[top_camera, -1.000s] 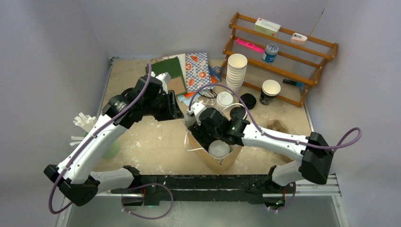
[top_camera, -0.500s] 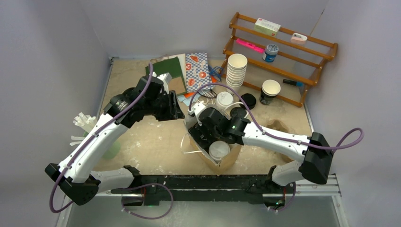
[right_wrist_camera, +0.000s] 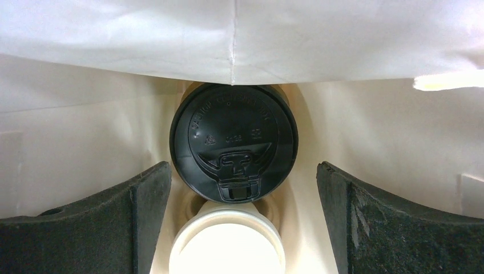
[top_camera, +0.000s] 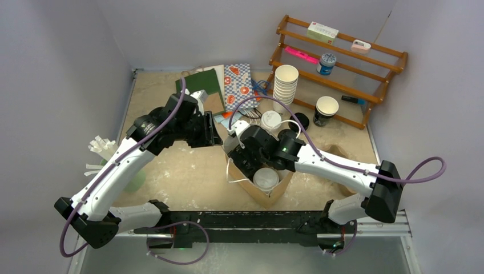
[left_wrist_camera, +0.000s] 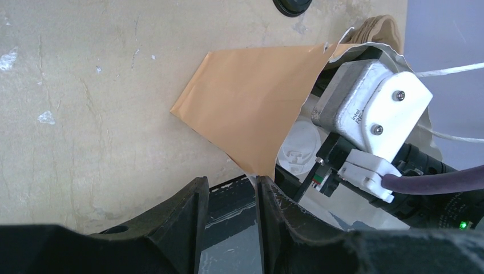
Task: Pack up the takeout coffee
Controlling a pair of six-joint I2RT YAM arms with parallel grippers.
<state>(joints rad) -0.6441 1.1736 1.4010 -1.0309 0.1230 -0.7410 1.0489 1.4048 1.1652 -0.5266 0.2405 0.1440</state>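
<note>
A brown paper bag (top_camera: 273, 193) stands open at the table's middle, also seen in the left wrist view (left_wrist_camera: 251, 108). In the right wrist view, the black-lidded cup (right_wrist_camera: 234, 142) and the white-lidded cup (right_wrist_camera: 227, 242) stand one behind the other inside its white interior. The white lid (top_camera: 265, 178) shows from above; the black-lidded cup is hidden there under my right arm. My right gripper (right_wrist_camera: 242, 168) is open and empty above the cups, its fingers inside the bag mouth (top_camera: 251, 164). My left gripper (left_wrist_camera: 231, 185) is open at the bag's upper corner; the paper touches its right finger (left_wrist_camera: 268, 194).
A stack of white cups (top_camera: 285, 84), a dark lidless cup (top_camera: 326, 110) and a wooden rack (top_camera: 342, 63) stand at the back right. A loose white lid (top_camera: 271, 119) and a black lid (top_camera: 299, 121) lie behind the bag. Cards and booklets (top_camera: 228, 83) lie at the back.
My right wrist has risen slightly inside the bag, and the bag's handle and rim have moved with it. The left arm has barely moved.
</note>
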